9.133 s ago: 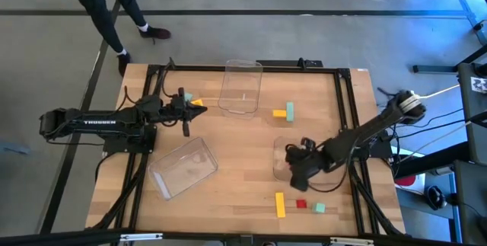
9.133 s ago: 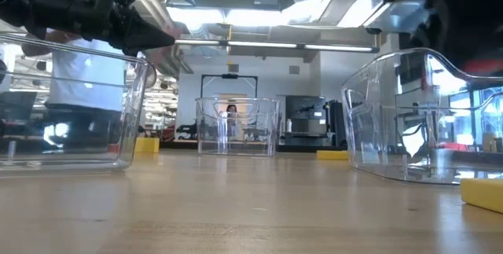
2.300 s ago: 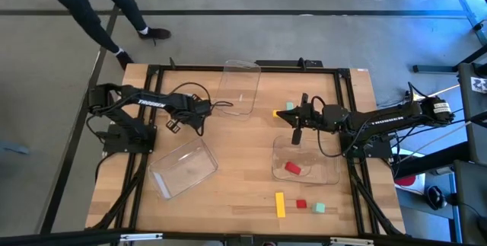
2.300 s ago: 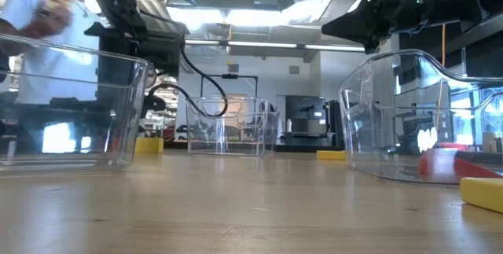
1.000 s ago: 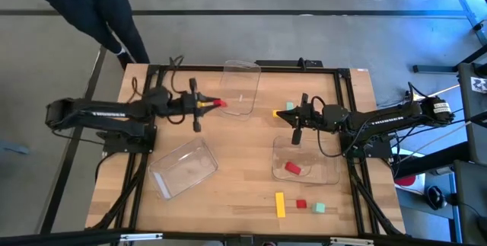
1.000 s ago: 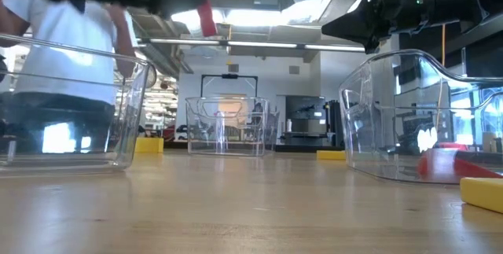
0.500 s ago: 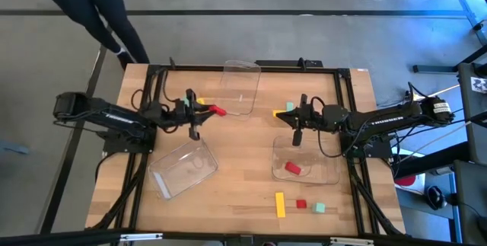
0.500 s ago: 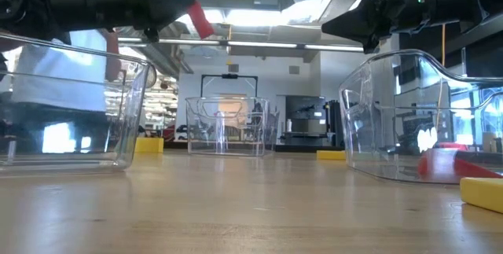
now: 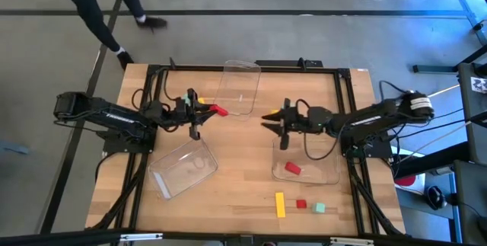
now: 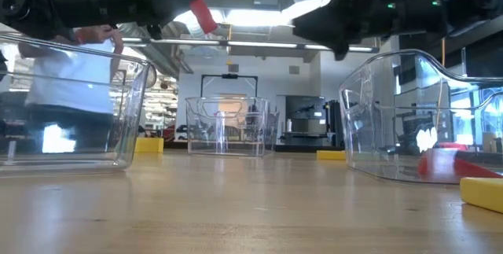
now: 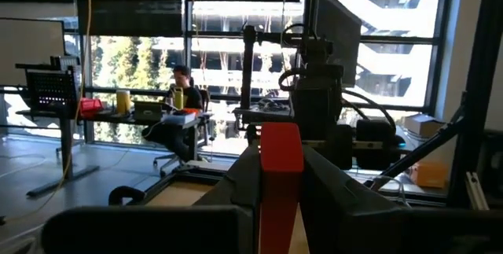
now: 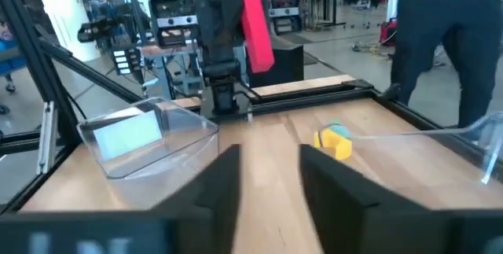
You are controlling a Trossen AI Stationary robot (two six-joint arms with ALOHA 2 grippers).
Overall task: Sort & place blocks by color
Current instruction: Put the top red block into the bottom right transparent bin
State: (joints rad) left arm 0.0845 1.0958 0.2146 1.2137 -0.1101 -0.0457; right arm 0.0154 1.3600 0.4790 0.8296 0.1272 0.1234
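Holding a red block (image 9: 218,111) clamped in our left jaws (image 9: 212,110) above the counter (image 9: 243,185) beside a clear tray (image 9: 240,87), we point our right jaws (image 9: 268,118), parted and empty, toward it.

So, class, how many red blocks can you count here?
3 red blocks. One is gripped by the left end effector; one lies in the clear tray on the right; one sits on the table by the yellow bar. Others may be hidden.

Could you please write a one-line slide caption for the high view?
Left end effector holds a red bar block aloft, facing the open right end effector across the wooden table.
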